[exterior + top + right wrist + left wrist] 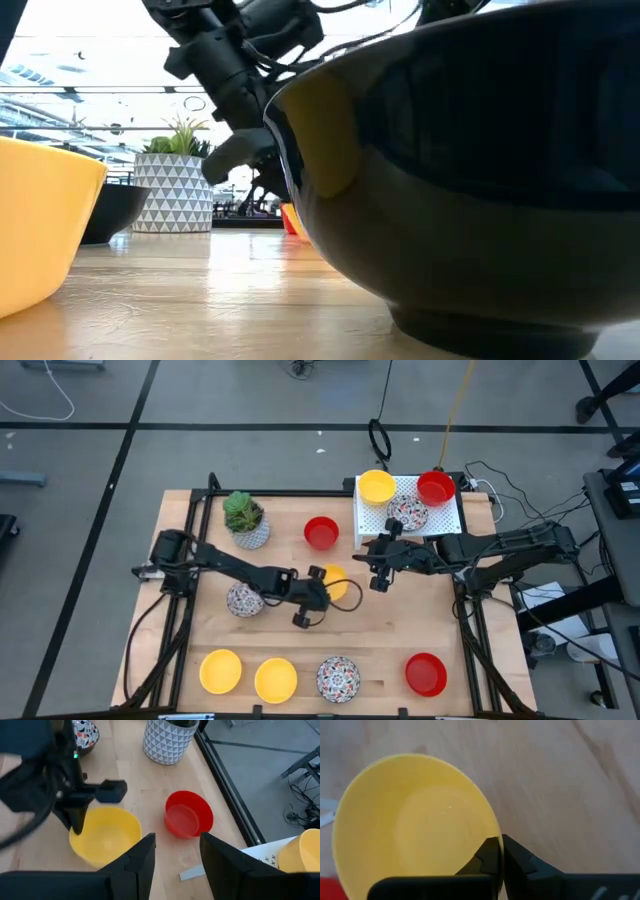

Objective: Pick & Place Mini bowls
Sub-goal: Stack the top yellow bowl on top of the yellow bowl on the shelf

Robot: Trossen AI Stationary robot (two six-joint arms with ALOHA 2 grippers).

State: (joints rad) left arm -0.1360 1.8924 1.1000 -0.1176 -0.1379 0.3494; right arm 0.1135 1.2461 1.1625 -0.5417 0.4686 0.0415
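Table (400,630): light wood. Bottom of high view, l. to r.: two yellow bowls (220,670) (275,680), a white multicolour-patterned bowl (338,678), a red bowl (426,673). Centre: a red bowl (321,532). Upper right: white tray (445,518) w/ yellow, red, patterned bowls. Pot (250,535): white w/ grey triangles, green plant.

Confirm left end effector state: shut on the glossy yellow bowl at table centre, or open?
Shut on it. The left end effector pinches the rim of the glossy yellow round bowl, one finger inside, one outside.

No readable text, label or number anywhere.
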